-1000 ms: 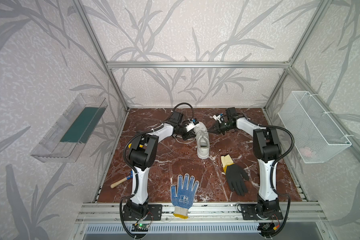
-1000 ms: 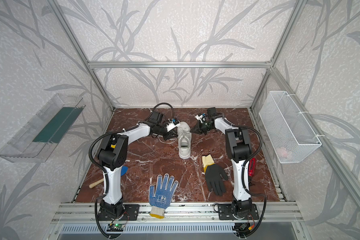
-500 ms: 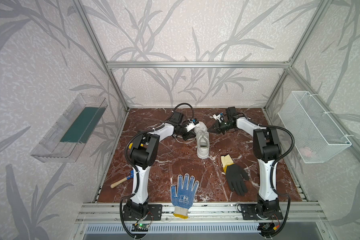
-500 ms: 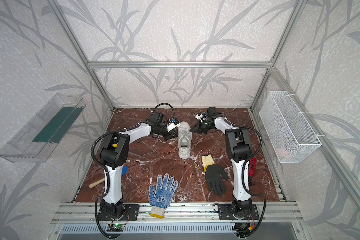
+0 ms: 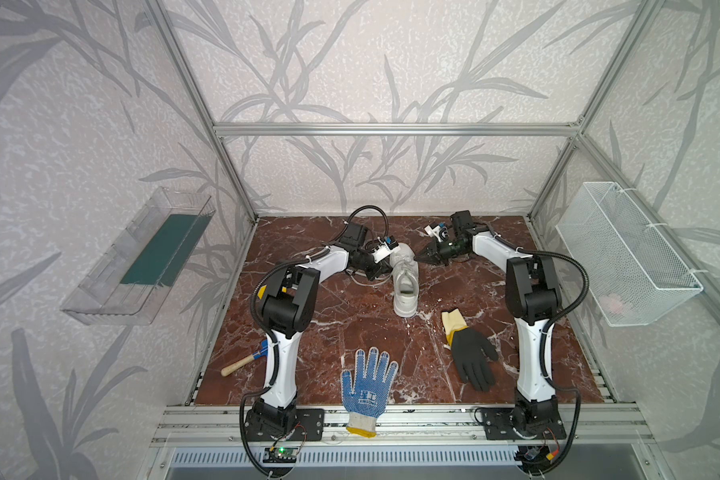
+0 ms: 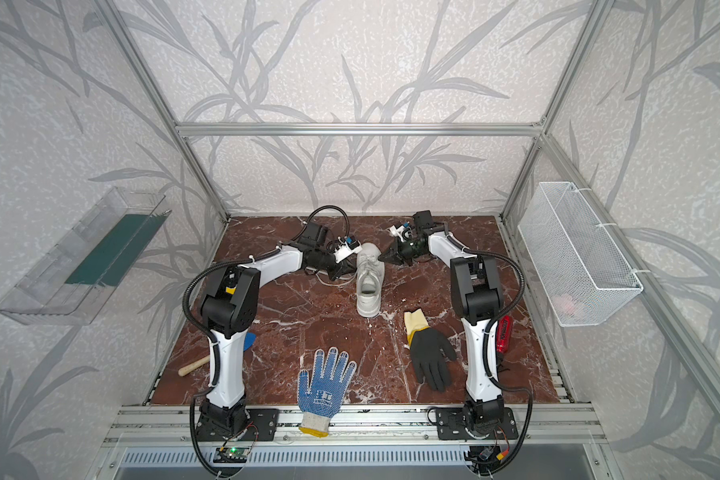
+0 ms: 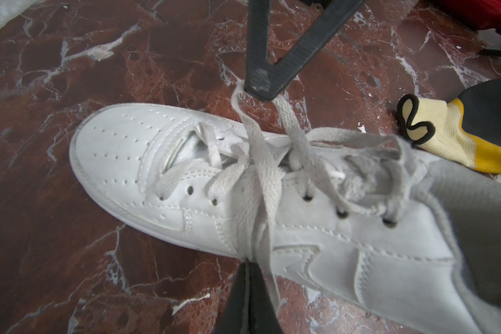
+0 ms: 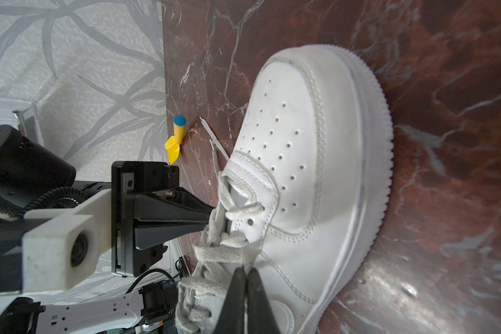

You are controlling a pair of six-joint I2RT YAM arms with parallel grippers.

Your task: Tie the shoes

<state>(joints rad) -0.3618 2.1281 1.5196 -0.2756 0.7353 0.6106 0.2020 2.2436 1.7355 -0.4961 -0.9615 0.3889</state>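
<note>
The shoes show as a single white sneaker (image 5: 406,286) (image 6: 368,286) lying at the back middle of the marble floor, toe pointing away from the camera. Its long white laces (image 7: 261,179) are drawn out into a strand on each side. My left gripper (image 5: 384,273) (image 7: 250,264) presses against the shoe's left side and is shut on a lace strand. My right gripper (image 5: 417,258) (image 8: 245,270) is at the shoe's right side by the laces, its tips pinched on the other lace strand. In the left wrist view the right gripper's fingers (image 7: 258,81) meet on that strand.
A blue-dotted white glove (image 5: 368,380) lies at the front middle. A black glove with a yellow cuff (image 5: 470,357) lies front right. A wooden-handled tool (image 5: 242,363) lies front left and a red object (image 6: 504,334) beside the right arm. A wire basket (image 5: 624,253) and a clear tray (image 5: 142,257) hang on the side walls.
My left gripper has closed on the lace beside the shoe. Both arms and the shoe have barely moved.
</note>
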